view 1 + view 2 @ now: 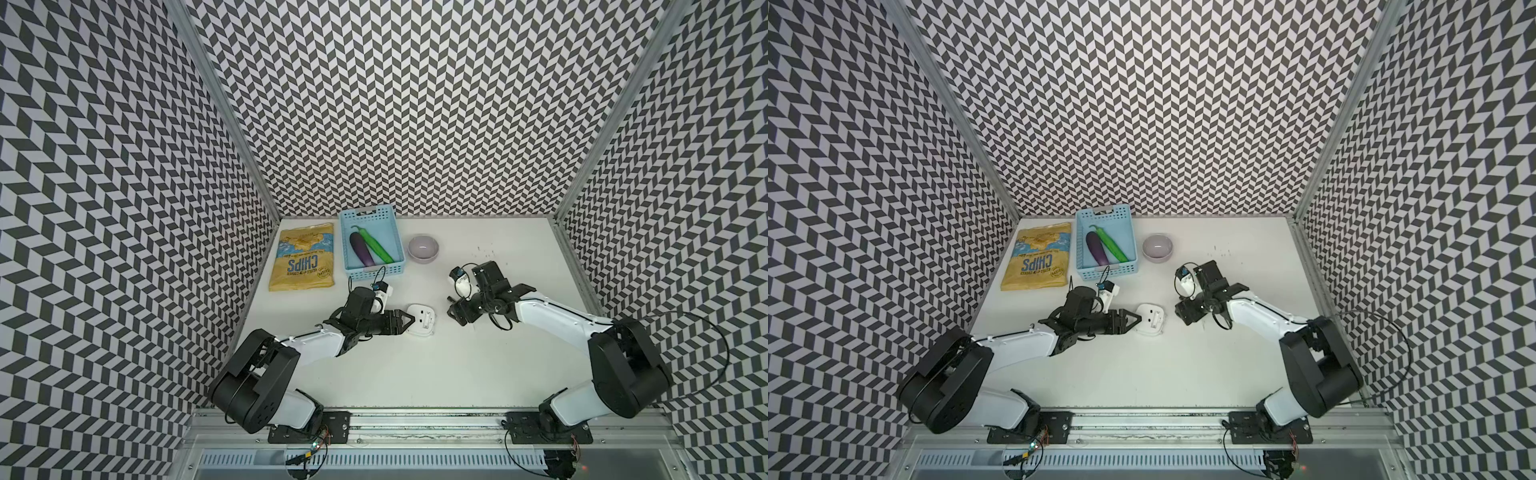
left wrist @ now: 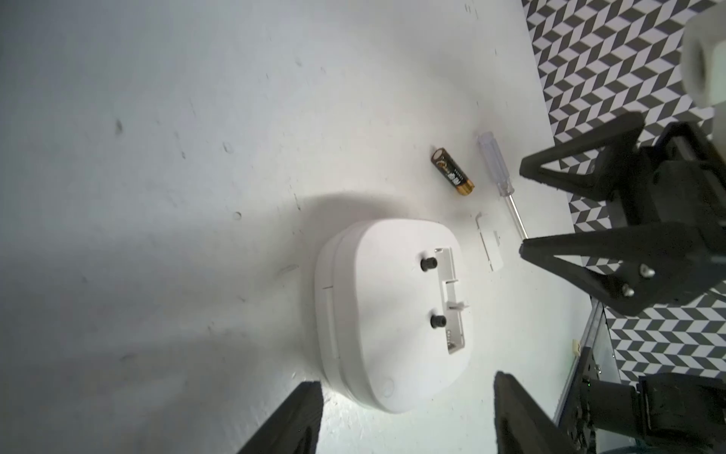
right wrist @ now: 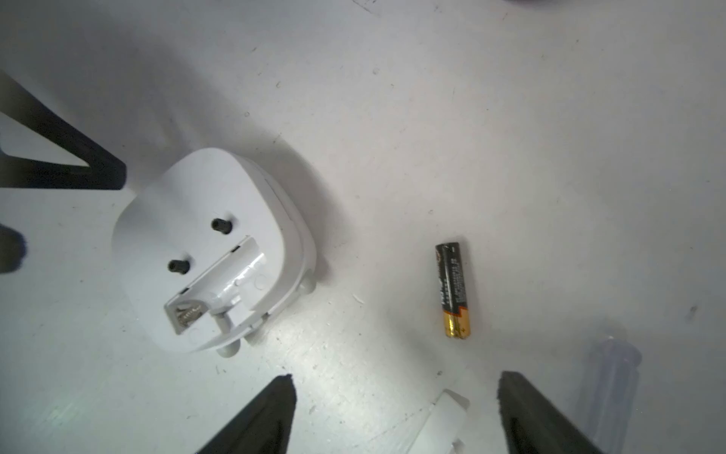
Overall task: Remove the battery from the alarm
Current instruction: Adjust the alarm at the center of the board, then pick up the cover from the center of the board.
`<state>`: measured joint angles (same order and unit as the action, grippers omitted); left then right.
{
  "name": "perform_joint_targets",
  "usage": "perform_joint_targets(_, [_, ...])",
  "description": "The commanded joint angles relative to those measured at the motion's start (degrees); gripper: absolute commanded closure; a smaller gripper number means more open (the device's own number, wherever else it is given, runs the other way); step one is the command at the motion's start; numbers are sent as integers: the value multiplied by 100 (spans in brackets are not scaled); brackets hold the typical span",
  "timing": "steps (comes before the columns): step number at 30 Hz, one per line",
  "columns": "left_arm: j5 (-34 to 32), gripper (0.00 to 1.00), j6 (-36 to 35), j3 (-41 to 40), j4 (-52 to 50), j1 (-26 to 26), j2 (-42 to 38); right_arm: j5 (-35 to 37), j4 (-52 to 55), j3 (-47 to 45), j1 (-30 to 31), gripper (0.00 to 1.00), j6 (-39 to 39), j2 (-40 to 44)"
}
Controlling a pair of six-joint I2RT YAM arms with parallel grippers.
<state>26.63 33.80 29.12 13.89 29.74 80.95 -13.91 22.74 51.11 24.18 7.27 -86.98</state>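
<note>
The battery (image 3: pixel 453 290) lies loose on the bench (image 3: pixel 393 118), apart from the alarm (image 3: pixel 204 251), which sits back-up with its slot uncovered. The left gripper (image 2: pixel 404 389) is spread, its fingers either side of the alarm's edge; the right gripper (image 3: pixel 396 379) is spread too, holding nothing.

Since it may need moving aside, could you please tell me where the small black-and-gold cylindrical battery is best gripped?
I would grip the black-and-gold cylindrical battery at mid-length from above, jaws across its round sides: it lies flat on the white table, clear of the white plastic alarm.
</note>
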Motion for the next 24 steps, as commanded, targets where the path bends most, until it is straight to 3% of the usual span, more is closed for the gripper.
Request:
perform_joint_targets(1, [-331,33,142,-12,52,-82,-293,-532,587,129,-514,30,-825,-96])
perform_joint_targets(4, [-378,34,155,39,-6,-127,-398,-694,742,109,-734,49,-1065,-284])
perform_joint_targets(9, [-352,35,136,110,-62,-158,-350,-851,808,136,-750,70,-1093,-595])
perform_joint_targets(15, [-343,36,80,123,-118,-157,-290,-822,713,-75,-808,72,-1234,-698])
perform_joint_targets(24, [-358,37,-6,167,-235,-153,-284,-798,802,-123,-854,67,-1388,-611])
